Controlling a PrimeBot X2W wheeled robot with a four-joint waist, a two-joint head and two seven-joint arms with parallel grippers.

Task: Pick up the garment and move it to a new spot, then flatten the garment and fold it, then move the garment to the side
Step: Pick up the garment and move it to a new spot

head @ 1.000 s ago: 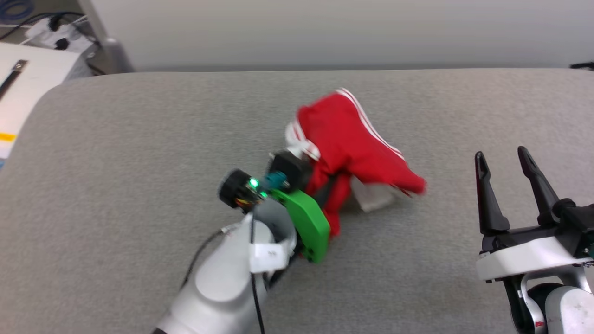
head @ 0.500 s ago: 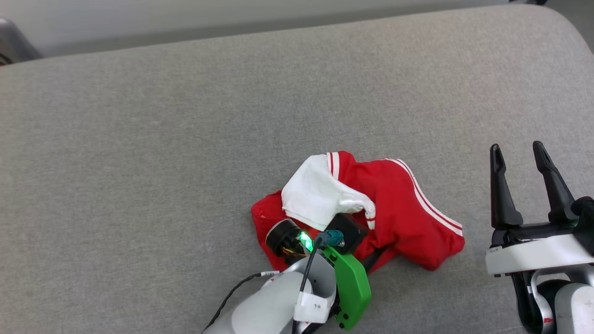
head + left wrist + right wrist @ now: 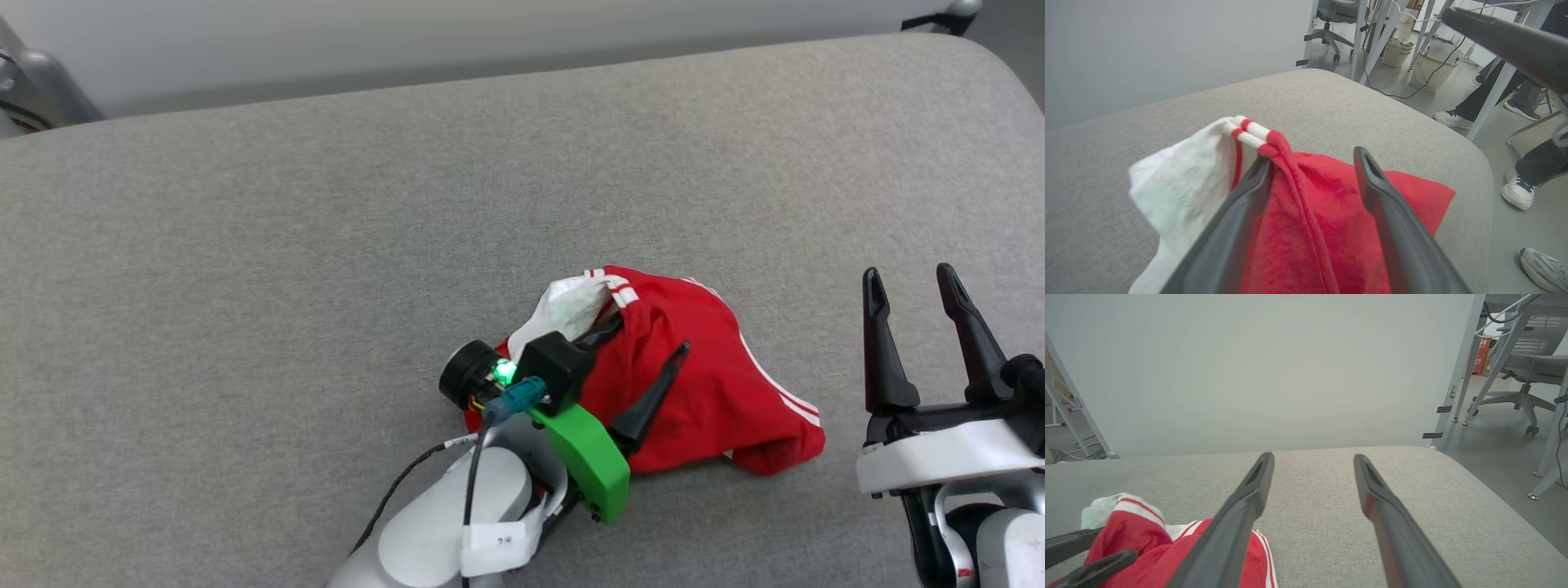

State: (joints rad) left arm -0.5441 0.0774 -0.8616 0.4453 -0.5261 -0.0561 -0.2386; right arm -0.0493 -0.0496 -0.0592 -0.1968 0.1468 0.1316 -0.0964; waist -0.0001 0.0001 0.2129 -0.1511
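Note:
The garment [image 3: 702,400], a red jersey with a white panel and white-striped trim, lies crumpled in a heap on the grey padded table [image 3: 245,286]. My left gripper [image 3: 651,335] is open right above it, one finger over the red cloth and the other beside the white panel. In the left wrist view a ridge of the garment [image 3: 1306,228] runs between the spread fingers of the left gripper [image 3: 1312,157] and leans on one of them. My right gripper [image 3: 908,273] stands open and empty to the right of the heap. The right wrist view has the right gripper [image 3: 1312,456] over bare table, the garment [image 3: 1147,547] at lower left.
The table's rounded right corner [image 3: 1470,155] lies just past the heap. Beyond it are people's legs and shoes [image 3: 1519,192], woven baskets [image 3: 1429,69], desk legs and an office chair [image 3: 1523,375]. A plain wall [image 3: 1249,375] stands behind the table.
The left gripper's fingers have spread apart and let go of the garment, which has slumped onto the table. The head camera has shifted. The right gripper stays open.

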